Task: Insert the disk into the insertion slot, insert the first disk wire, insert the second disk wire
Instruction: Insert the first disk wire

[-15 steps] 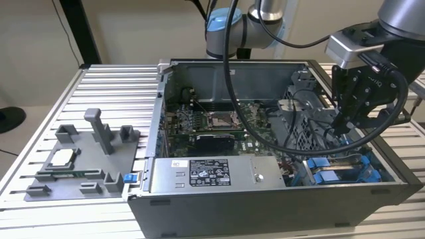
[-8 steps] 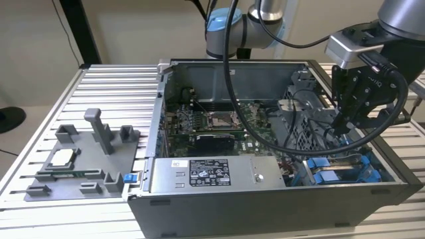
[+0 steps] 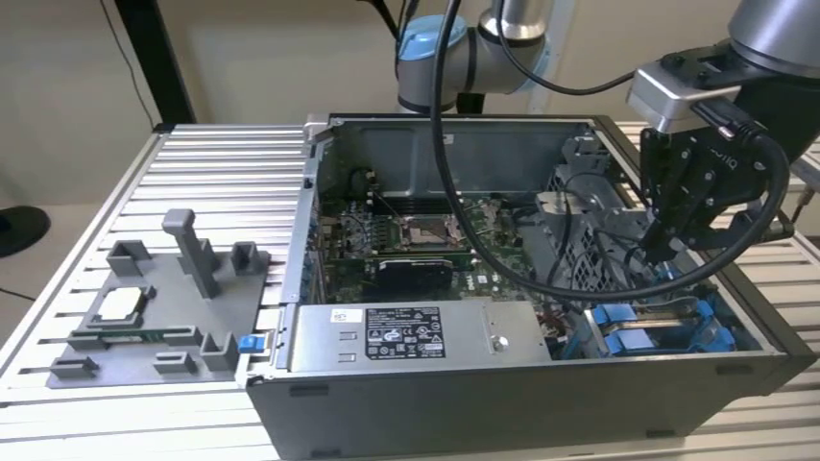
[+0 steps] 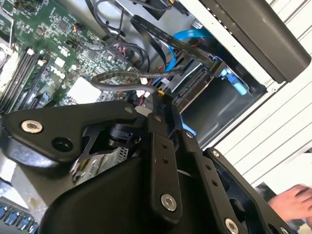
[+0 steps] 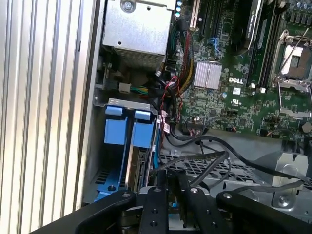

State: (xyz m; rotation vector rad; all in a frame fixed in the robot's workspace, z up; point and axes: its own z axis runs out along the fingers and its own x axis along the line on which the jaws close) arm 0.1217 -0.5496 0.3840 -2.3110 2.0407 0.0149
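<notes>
The disk (image 5: 140, 168) sits upright in the insertion slot (image 5: 109, 178), its blue carrier tabs (image 5: 124, 127) pointing up. The exterior view shows those blue tabs (image 3: 637, 331) at the case's near corner on the exterior view's right, with my gripper (image 3: 660, 252) lowered into the case just above them. In the second wrist view the gripper (image 4: 163, 97) is shut on the end of a grey braided disk wire (image 4: 122, 75), right at the edge of the disk (image 4: 195, 87). In the first wrist view a dark wire (image 5: 214, 156) runs to the fingertips (image 5: 163, 178).
The open case holds a motherboard (image 3: 410, 235) and a grey labelled power-supply box (image 3: 397, 336) along its front. Loose cables (image 3: 577, 221) crowd the space by the bay. A grey fixture (image 3: 154, 307) lies on the slatted table at the exterior view's left. A hand (image 4: 292, 201) rests outside the case.
</notes>
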